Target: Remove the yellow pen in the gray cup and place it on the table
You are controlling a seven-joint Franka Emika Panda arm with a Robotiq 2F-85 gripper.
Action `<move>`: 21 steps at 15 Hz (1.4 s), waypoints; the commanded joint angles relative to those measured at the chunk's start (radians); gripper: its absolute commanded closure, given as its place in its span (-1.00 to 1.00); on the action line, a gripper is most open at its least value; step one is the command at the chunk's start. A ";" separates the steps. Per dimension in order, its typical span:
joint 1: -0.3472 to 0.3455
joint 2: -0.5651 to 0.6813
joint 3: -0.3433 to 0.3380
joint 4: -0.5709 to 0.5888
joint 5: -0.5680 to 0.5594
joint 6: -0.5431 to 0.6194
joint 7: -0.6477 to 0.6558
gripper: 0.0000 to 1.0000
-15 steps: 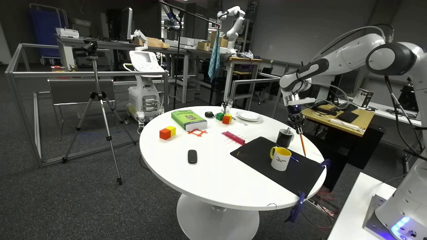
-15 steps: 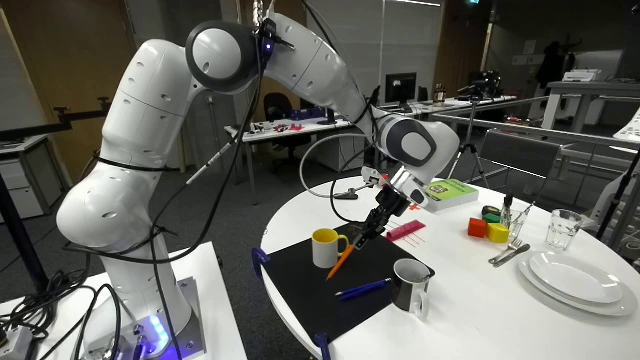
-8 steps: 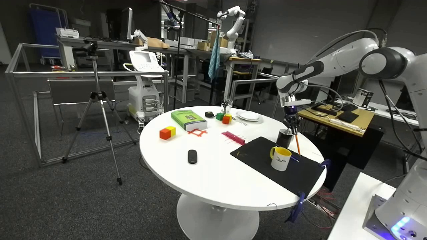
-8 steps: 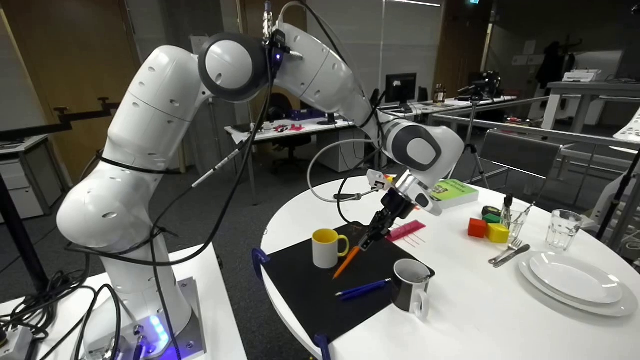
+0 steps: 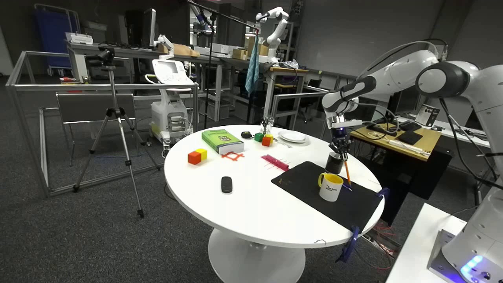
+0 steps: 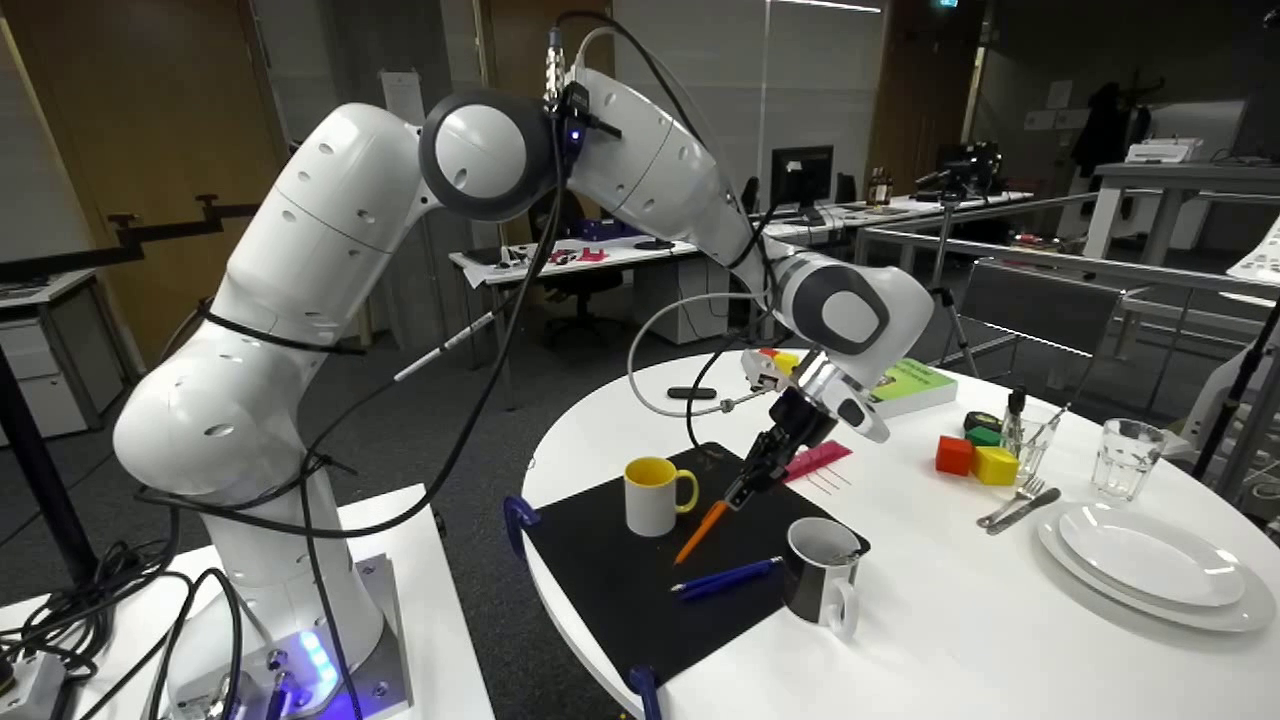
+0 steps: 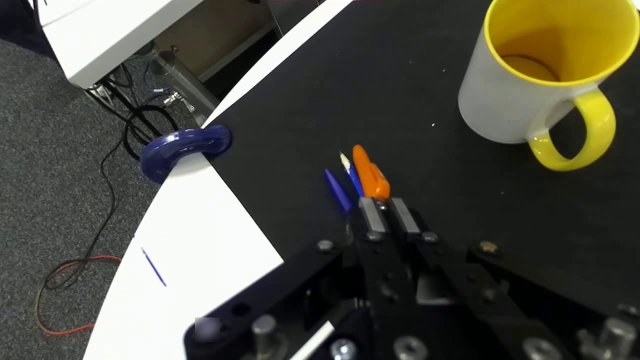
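Orange pen (image 7: 367, 172): smooth, slender, tapered, with a raised clip-like part; tilted over the black mat (image 6: 620, 575), outside the gray cup (image 6: 808, 585); whether its tip touches the mat cannot be told. Gripper (image 7: 389, 212): black linkages, pale metallic pads (image 7: 372, 215); jaws pinching the pen near its upper end. Gray cup: cylindrical mug, dark outer wall, gray interior, pale handle, a thin metallic piece (image 6: 846, 557) inside; upright at the mat's edge. Blue pencil (image 7: 354, 179), sharpened to bare wood, and blue pen (image 7: 338, 191), tapered, side by side on the mat. White mug (image 5: 331, 190): glossy, yellow interior and looped handle, dark printing too small to read; upright on the mat. Blue clamps (image 7: 185, 141), two, curved and shiny, at mat corners. Desk (image 5: 251, 212): round, smooth white top, white pedestal; bearing a thick green-covered book (image 5: 223, 140), lettering illegible; a ribbed pink strip (image 5: 276, 162); red cube (image 6: 954, 455), yellow cube (image 6: 996, 466) and green cube (image 6: 985, 437), grouped; clear tumbler (image 6: 1127, 460); white plates (image 6: 1150, 555), stacked; metal fork (image 6: 1010, 502) and knife (image 6: 1025, 510), paired; a black elongated device (image 5: 226, 184).
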State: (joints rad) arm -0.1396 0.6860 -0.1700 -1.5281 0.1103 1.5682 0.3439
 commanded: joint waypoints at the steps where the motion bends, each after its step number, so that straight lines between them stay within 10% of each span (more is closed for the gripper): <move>1: -0.012 0.040 0.009 0.070 0.019 -0.061 0.003 0.96; 7: -0.012 0.080 0.012 0.110 0.020 -0.099 0.003 0.96; 9: -0.012 0.092 0.011 0.127 0.019 -0.114 0.005 0.31; 17: -0.022 0.071 0.012 0.136 0.032 -0.117 -0.007 -0.89; 21: -0.035 0.010 0.010 0.102 0.063 -0.082 -0.017 -1.00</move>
State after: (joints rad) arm -0.1523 0.7608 -0.1648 -1.4025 0.1423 1.4906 0.3433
